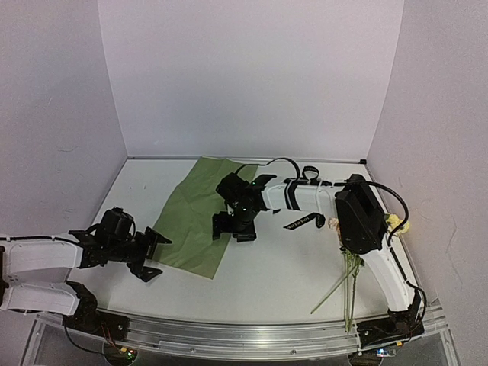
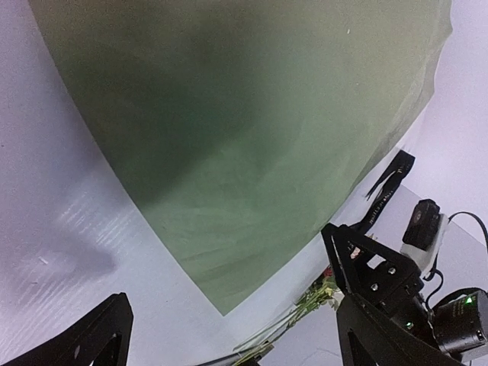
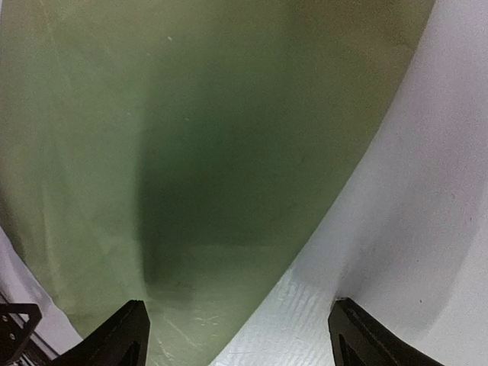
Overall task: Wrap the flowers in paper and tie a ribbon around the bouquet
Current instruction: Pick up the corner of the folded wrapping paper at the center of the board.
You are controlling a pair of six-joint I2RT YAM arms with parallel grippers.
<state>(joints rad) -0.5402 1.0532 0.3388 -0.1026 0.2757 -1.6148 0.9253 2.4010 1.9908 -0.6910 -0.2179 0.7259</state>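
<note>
The left gripper (image 1: 155, 254) gapes wide beside the olive paper (image 1: 194, 217), at its near corner; the right gripper (image 1: 232, 229) hangs wide-open over its right edge.

A white table (image 1: 267, 282) with a dull, faintly shiny top takes up the floor of the booth. A plain pale back wall (image 1: 252, 76) and two side walls (image 1: 46, 114) close it in on three sides. A silver metal rail (image 1: 252, 339) runs along the table's near edge.
</note>
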